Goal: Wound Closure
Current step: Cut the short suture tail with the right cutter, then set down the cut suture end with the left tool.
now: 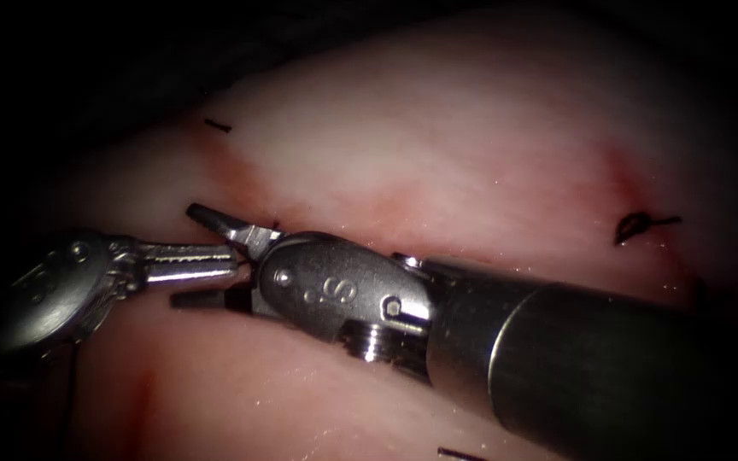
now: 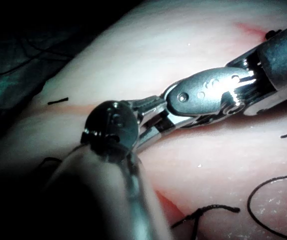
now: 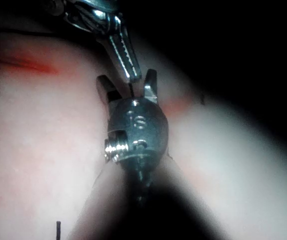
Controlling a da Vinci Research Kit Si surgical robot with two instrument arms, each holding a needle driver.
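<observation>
Left pincer [image 1: 215, 262] comes in from the left side of the endoscope view and lies nearly level over the tissue [image 1: 437, 137]. Its two toothed jaws are pressed together, and their tip reaches between the jaws of the other tool. A very thin dark thread [image 3: 132, 89] seems to run down from this tip in the right wrist view, so the jaws probably grip the thread, but I cannot be fully sure.

Right pincer [image 1: 215, 256] enters from the right on a thick dark shaft, and its jaws are spread wide apart, one above and one below the tip of the left tool. They hold nothing. Both tips meet just over the cut [image 1: 360, 213], a reddish line that crosses the tissue.

I cannot make out the needle in any view.

On the left of the cut a short cut end of thread [image 1: 218, 126] lies on the tissue. Far on the right a small dark knot [image 1: 634, 226] sits in a red stain. In the left wrist view a loose loop of thread [image 2: 273, 205] lies on the tissue.
</observation>
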